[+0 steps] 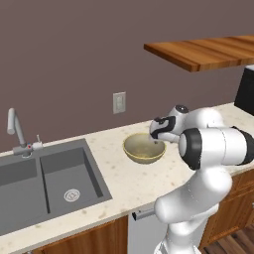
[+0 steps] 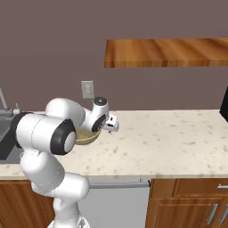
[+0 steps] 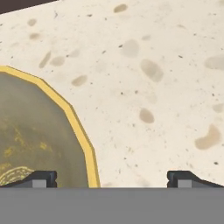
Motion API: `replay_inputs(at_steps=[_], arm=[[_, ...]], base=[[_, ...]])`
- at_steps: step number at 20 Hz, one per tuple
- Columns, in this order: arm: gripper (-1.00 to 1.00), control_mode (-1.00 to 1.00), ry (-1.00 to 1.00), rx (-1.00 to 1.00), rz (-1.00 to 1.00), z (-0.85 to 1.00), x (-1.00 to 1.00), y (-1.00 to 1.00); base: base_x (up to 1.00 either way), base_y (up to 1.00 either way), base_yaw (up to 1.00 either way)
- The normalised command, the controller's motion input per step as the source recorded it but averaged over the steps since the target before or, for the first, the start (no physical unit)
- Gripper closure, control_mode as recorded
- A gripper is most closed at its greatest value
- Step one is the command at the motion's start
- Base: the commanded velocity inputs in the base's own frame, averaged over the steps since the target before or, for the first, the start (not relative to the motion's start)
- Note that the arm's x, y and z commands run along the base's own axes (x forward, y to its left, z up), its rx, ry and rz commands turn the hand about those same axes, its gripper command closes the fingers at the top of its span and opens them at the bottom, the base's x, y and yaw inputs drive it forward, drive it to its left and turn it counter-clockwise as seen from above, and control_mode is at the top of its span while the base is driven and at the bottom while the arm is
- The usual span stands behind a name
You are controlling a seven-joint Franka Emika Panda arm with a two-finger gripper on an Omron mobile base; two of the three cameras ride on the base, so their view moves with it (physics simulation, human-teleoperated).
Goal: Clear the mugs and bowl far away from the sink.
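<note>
Bowl [image 1: 144, 149] near the surface's [image 1: 114, 178] back edge looks rigid, light, smooth-walled; take its thin rim, which your wide-open claw [image 3: 111, 178] straddles.

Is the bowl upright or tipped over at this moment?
Upright: the bowl sits on the counter with its rim level and its olive inside facing up.

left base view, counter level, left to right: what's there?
faucet → sink → wall outlet → bowl → gripper, open over the bowl's right rim
</note>
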Motion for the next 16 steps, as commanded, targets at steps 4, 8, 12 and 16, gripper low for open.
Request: replay_inputs(at_steps=[4,8,12,16], arm=[[-1.00,-1.00,0.00,0.00,0.00,-0.13,0.00,0.13],[1.00,-1.00,0.00,0.00,0.00,-0.12,0.00,0.40],[1.00,-1.00,0.00,0.00,0.00,-0.12,0.00,0.42],[1.00,-1.00,0.00,0.00,0.00,-0.19,0.00,0.29]], base=[[0.00,0.00,0.00],[0.00,0.00,0.00],[0.00,0.00,0.00],[0.00,0.00,0.00]])
